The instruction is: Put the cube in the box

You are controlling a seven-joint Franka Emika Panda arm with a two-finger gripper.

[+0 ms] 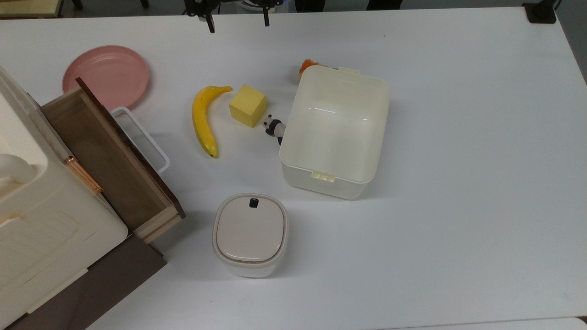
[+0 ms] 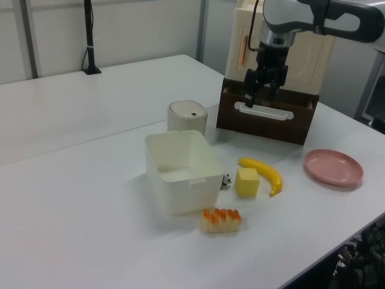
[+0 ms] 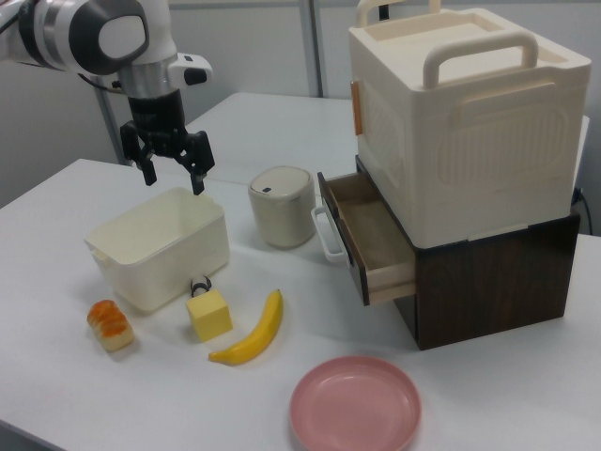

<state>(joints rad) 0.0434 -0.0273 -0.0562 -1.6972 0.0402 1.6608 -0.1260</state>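
A wide white bench (image 1: 458,183) fills the frame in the top view, and at its lower left stands a big cream storage case with handles (image 3: 465,122) stacked on a dark brown cabinet (image 3: 488,282), whose wooden drawer (image 1: 110,160) is pulled open. Near the middle of the top view sits the box (image 1: 380,133), open-topped and with nothing inside it, a small latch tab on its near rim. Above it in the right view, at the upper left of the frame, the arm (image 3: 94,33) hangs down with the end effector (image 3: 171,174) spread wide and holding nothing, its two dark fingers well apart in the air over the bench. A smaller rounded container with a beige lid (image 1: 250,233) stands below the box in the top view. The pink plate (image 1: 106,75) lies at the upper left of that view. The banana (image 1: 203,120) curves just beside the cube (image 1: 248,105), which rests on the bench a little to the left of the box in the top view, outside it and apart from its wall. A bread-like roll with an orange top (image 3: 110,324) lies by the box's far corner, and a tiny panda figure (image 1: 274,127) sits between the cube and the box, against the box's wall.
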